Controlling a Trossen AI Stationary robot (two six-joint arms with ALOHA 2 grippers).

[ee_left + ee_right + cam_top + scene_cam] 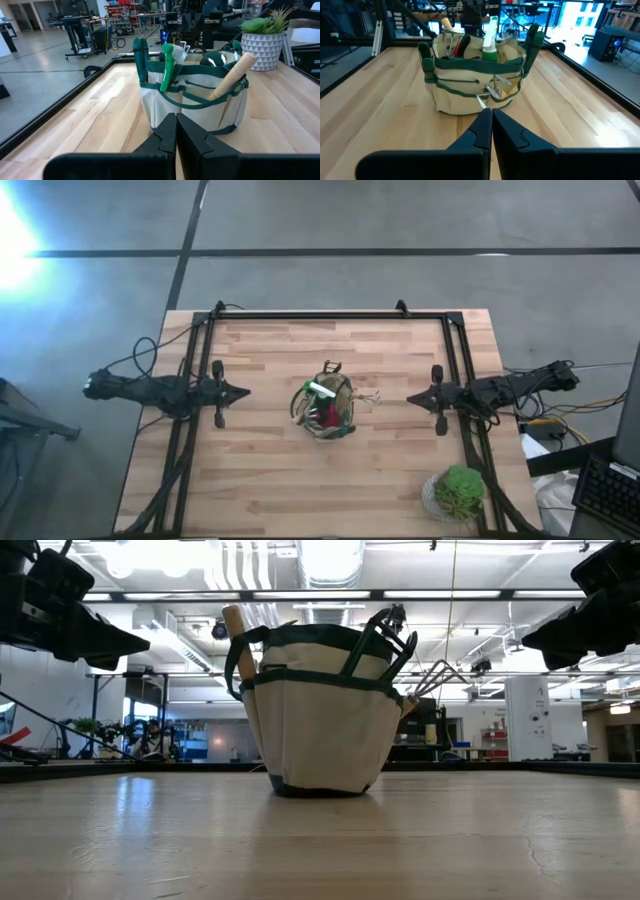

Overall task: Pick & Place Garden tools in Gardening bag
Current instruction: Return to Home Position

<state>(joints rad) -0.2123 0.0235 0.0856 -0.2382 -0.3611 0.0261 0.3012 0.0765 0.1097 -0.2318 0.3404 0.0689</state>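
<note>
The gardening bag (pixel 325 408), a round cream-khaki tote with dark green trim, stands upright on its base at the table's middle. Garden tools stick out of it: a green spray bottle (pixel 167 65), a wooden handle (pixel 232 75), green-handled pruners (pixel 140 57), a red-and-black tool (pixel 462 45), and a fork whose tines (pixel 372 397) jut toward the right. My left gripper (pixel 245 391) hovers shut to the bag's left, pointing at it. My right gripper (pixel 410 399) hovers shut to its right, also pointing at it. Neither touches anything.
A bushy green potted plant (pixel 458 492) in a white patterned pot stands near the table's front right corner. A black frame (pixel 330 315) runs along the far edge and both sides. Bare wood lies around the bag on all sides.
</note>
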